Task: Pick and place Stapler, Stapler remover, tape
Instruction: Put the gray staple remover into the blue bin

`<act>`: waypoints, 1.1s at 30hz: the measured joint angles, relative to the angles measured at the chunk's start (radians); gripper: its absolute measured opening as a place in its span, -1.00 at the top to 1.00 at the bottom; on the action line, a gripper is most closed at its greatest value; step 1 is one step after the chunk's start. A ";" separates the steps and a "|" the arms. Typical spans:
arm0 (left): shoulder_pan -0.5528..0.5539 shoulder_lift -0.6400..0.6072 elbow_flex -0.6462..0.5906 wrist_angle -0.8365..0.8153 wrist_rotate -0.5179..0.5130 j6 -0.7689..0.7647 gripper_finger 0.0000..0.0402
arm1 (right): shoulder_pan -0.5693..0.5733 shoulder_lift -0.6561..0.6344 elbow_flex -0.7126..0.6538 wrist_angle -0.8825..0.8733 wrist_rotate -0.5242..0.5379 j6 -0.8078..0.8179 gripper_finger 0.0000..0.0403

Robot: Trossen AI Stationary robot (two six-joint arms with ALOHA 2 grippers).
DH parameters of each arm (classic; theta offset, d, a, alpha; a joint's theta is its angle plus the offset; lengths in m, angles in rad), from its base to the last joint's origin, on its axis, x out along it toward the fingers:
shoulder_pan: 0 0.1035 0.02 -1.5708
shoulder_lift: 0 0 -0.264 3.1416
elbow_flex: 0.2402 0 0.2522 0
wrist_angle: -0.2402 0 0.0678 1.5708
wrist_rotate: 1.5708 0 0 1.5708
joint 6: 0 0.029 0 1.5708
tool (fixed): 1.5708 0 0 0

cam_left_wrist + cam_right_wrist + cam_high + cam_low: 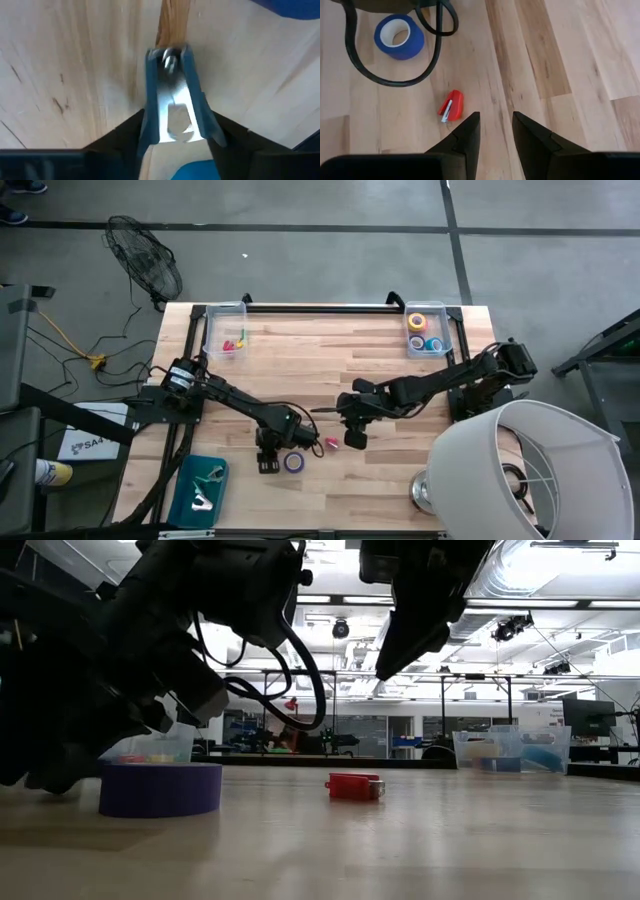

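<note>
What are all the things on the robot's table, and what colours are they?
Tape roll: one, purple, loose on the wood near the table's front, beside the left gripper.
Small stapler: one, red, lying on the wood just ahead of the right gripper.
Staple remover: one, blue with a metal inside, held between the left gripper's fingers.
Left bin: one, clear, back left corner, with small red, green and yellow things inside.
Right bin: one, clear, back right corner, holding yellow and blue tape rolls.
Tray: one, teal, front left corner, with metal-looking pieces in it.
Lampshade: one, white, front right.
Left gripper: dark, front middle, gripping the staple remover.
Right gripper: dark, open, empty, above the stapler.
</note>
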 joint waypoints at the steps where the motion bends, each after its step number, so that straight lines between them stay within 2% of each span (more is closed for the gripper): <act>1: 0.000 0.000 0.000 0.000 0.000 0.003 0.01 | 0.000 0.000 0.000 0.000 -0.002 0.000 0.47; 7: 0.002 0.000 0.001 0.003 0.015 -0.016 -0.45 | 0.000 0.000 0.000 -0.003 -0.003 0.006 0.47; 11: 0.002 0.000 0.001 0.000 0.015 -0.037 -0.60 | 0.000 0.000 0.000 -0.004 -0.003 0.007 0.47; 17: 0.002 0.000 0.005 -0.003 0.022 -0.048 -0.62 | 0.000 0.000 0.000 -0.005 -0.003 0.007 0.47; 24: 0.002 0.000 0.067 -0.001 -0.063 -0.069 -0.62 | 0.000 0.000 0.000 -0.006 -0.003 0.007 0.47; 33: 0.002 0.000 0.051 -0.001 -0.081 -0.097 -0.62 | 0.000 0.000 0.000 -0.006 -0.018 0.008 0.47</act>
